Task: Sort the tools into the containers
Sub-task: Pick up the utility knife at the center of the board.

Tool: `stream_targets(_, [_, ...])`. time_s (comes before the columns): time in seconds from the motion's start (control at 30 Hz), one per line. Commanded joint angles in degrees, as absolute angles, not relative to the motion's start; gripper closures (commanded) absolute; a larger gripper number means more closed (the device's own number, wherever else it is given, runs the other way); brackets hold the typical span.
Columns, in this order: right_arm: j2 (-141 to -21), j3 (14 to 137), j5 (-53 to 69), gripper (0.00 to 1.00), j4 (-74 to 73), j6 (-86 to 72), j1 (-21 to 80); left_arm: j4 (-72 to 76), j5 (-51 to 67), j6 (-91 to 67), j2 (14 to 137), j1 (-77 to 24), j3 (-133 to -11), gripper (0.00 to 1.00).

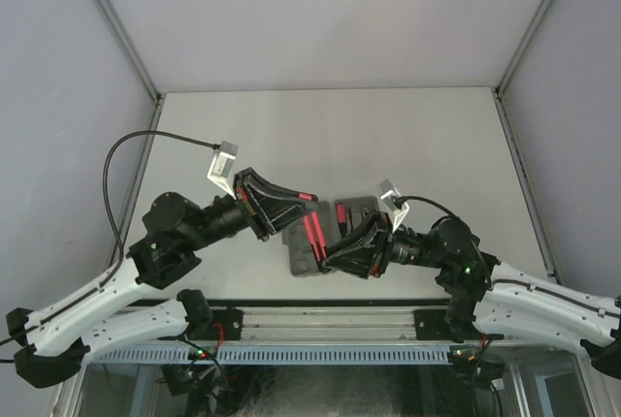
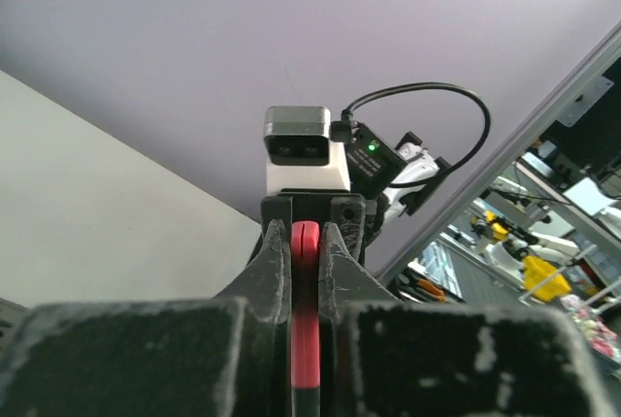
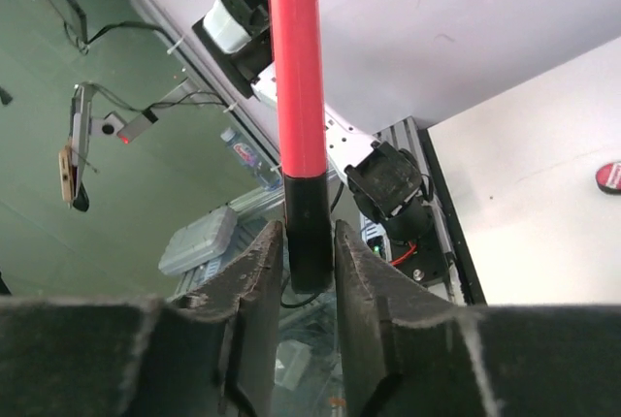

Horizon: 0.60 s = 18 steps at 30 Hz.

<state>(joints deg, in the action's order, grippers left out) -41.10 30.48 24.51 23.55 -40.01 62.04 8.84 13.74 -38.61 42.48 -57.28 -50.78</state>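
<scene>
Left side first: pale grey wall panels (image 1: 58, 68) on alu posts (image 1: 116, 24) box in a plain off-white bench (image 1: 320, 136) with a matte top. Left gripper (image 2: 305, 242) comes in from approx 9 o'clock and is clamped narrow on the red handle of the long thin utility knife. Left wrist cam shows the fingers tight on both sides. Utility knife hangs in the air btw the two grippers, right over the grey case (image 1: 299, 260), which lies near the 6 o'clock edge of the bench. Right gripper (image 3: 309, 242) reaches in from about 4 o'clock, jaws narrow, hugging the black end of the same utility knife. Tbh can't tell if it's pinching or just loose around it. Past it there's a green floor (image 3: 126, 223) and lab clutter outside the cell, all blurry.

Hard to see: from the top cam the case is mostly covered by both grippers. A few red bits show inside, but no idea which tools or slots. Small red disc (image 3: 609, 175) lies on the bench at 3 o'clock in the right wrist cam, cut off by the frame edge.
</scene>
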Motion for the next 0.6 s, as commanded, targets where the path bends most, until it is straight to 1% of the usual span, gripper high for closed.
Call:
stream_targets(0.0, [-38.1,32.9,17.8,0.67,19.1,-37.1,62.4,7.5,10.8,-36.7,41.0,-57.4,-51.2,1.0])
stream_targets(0.1, [-36.0,32.9,13.3,0.46,15.7,-35.2,63.1,4.0,7.0,-36.0,40.0,-57.4,-51.6,1.0])
stream_targets(0.17, [-35.1,32.9,10.1,0.39,14.1,-34.0,63.9,2.1,4.7,-35.6,39.4,-57.4,-51.8,1.0])
stream_targets(0.27, [-34.9,32.9,6.3,0.35,13.1,-32.8,65.2,-0.5,1.6,-34.5,38.9,-57.4,-52.4,1.0])
stream_targets(0.57, [-38.1,37.4,-11.7,0.34,7.1,-27.9,72.5,-8.8,-7.1,-33.9,39.9,-57.3,-55.9,1.0])
